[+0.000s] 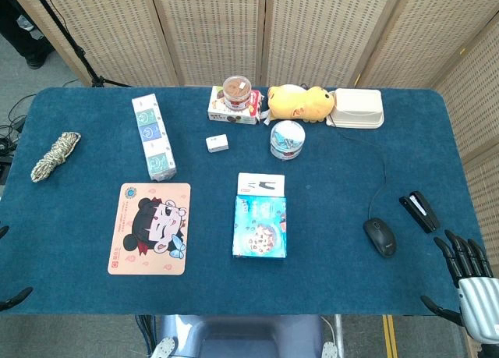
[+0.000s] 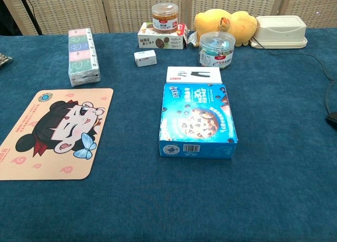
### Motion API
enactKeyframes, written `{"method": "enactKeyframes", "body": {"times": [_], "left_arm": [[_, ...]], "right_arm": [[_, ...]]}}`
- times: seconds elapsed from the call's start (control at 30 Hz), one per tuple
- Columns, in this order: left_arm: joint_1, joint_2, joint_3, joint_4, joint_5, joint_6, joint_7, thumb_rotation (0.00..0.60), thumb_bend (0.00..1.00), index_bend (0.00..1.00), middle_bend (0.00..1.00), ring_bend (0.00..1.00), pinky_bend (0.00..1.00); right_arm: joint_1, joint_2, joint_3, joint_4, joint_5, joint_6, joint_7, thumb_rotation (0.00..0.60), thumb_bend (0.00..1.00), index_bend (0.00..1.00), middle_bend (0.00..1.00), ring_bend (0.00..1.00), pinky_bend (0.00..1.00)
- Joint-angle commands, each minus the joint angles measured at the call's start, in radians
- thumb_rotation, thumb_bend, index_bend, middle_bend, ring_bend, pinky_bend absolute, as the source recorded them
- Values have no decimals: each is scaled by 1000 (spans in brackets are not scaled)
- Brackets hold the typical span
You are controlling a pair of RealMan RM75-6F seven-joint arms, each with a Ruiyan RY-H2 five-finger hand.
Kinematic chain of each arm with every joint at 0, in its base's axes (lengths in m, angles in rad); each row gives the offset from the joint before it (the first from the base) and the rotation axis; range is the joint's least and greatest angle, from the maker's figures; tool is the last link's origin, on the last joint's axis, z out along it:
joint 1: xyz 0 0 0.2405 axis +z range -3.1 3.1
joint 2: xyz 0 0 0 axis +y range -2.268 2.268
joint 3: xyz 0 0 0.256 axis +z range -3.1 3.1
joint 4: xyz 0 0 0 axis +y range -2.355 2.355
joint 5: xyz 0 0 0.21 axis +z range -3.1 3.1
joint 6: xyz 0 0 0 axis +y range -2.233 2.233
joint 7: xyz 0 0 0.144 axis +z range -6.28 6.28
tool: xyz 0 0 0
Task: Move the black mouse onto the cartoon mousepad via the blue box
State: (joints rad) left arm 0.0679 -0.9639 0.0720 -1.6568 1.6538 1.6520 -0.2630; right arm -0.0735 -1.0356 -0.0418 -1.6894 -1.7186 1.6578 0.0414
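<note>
1. The black mouse lies on the blue bench toward the right side, its cord running back to a white case.
2. The right hand sits at the bench's lower right corner, fingers spread, holding nothing, near the mouse but not touching it.
3. Only dark fingertips of the left hand show at the left edge; the hand is open.
4. The blue box lies mid-bench, the cartoon mousepad to its left.
</note>
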Motion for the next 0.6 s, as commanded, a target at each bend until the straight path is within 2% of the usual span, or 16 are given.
{"method": "enactKeyframes", "body": {"times": [0.03, 0.17, 0.23, 0.4, 0.6], "left_arm": [[-1, 2, -1, 0, -1, -1, -1, 600, 35, 0, 0, 0, 0], [3, 2, 0, 1, 2, 4, -8, 600, 35, 0, 0, 0, 0], [5, 2, 1, 3, 3, 8, -11, 600, 35, 0, 0, 0, 0], [4, 4, -2, 2, -5, 1, -17, 600, 35, 0, 0, 0, 0], [-3, 10, -8, -1, -23, -17, -29, 600, 35, 0, 0, 0, 0]], "right_arm": [[1, -4, -3, 0, -6, -3, -1, 600, 0, 0, 0, 0, 0], [14, -27, -2, -1, -7, -30, -17, 600, 0, 0, 0, 0, 0], [44, -37, 3, -19, 7, -87, -32, 600, 0, 0, 0, 0, 0], [117, -56, 48, -88, 82, -204, -77, 600, 0, 0, 0, 0, 0], [198, -122, 97, -140, 197, -337, -161, 600, 0, 0, 0, 0, 0]]}}
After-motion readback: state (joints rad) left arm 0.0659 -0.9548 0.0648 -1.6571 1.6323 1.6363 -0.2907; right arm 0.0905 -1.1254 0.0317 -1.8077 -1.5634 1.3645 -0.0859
